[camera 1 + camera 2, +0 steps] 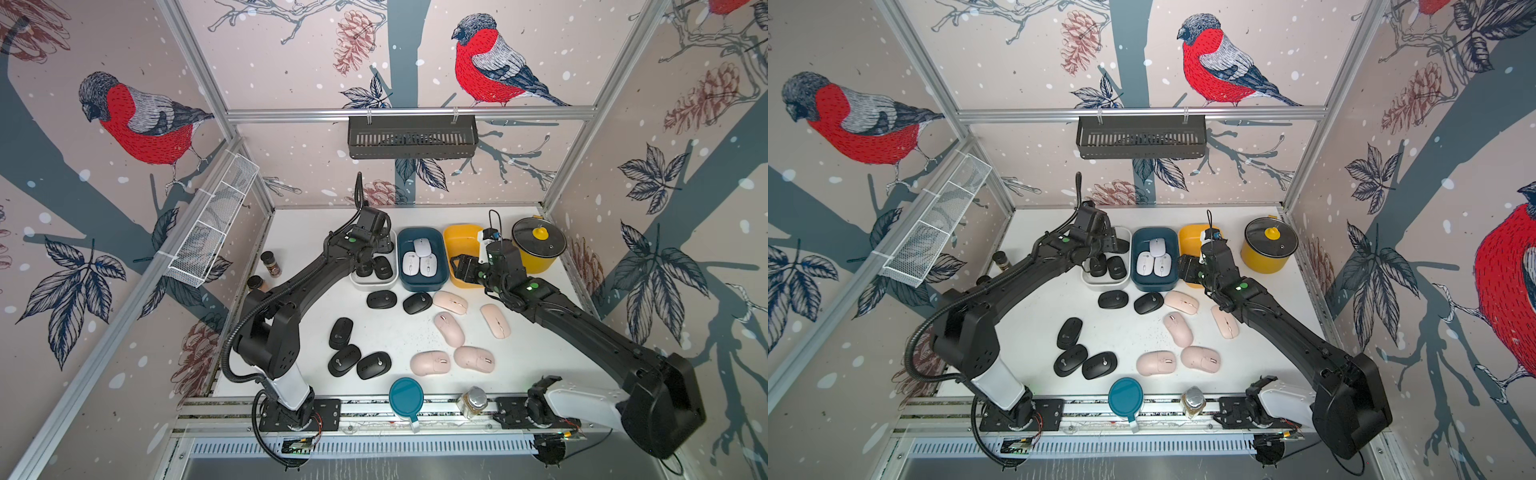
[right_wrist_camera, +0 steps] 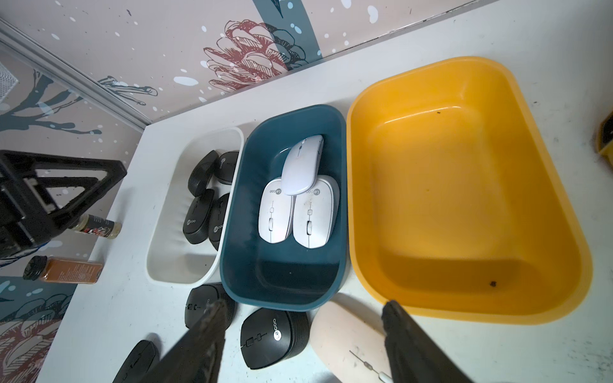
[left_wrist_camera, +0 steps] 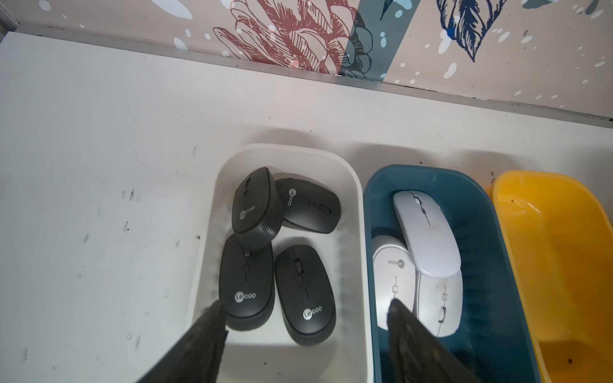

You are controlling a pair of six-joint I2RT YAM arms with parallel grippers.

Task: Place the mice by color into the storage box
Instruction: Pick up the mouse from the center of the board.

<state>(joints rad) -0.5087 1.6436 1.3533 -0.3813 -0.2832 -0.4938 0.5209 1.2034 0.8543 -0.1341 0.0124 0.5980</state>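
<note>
Black mice (image 1: 381,299) number nine, white mice (image 1: 428,266) three, pink mice (image 1: 449,328) five.

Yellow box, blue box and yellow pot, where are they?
yellow box (image 2: 464,185): right wrist view, on its bare floor.
blue box (image 2: 282,282): right wrist view, on its bare floor.
yellow pot (image 1: 540,262): in a top view, on its side wall.

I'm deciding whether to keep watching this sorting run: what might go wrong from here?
The white bin already holds four black mice, one tilted on the others; five more wait on the table, so later drops may pile up and spill.
The nearest pink mouse lies close to the blue bin and yellow bin; the open right hand could knock a bin while grasping it.
</note>
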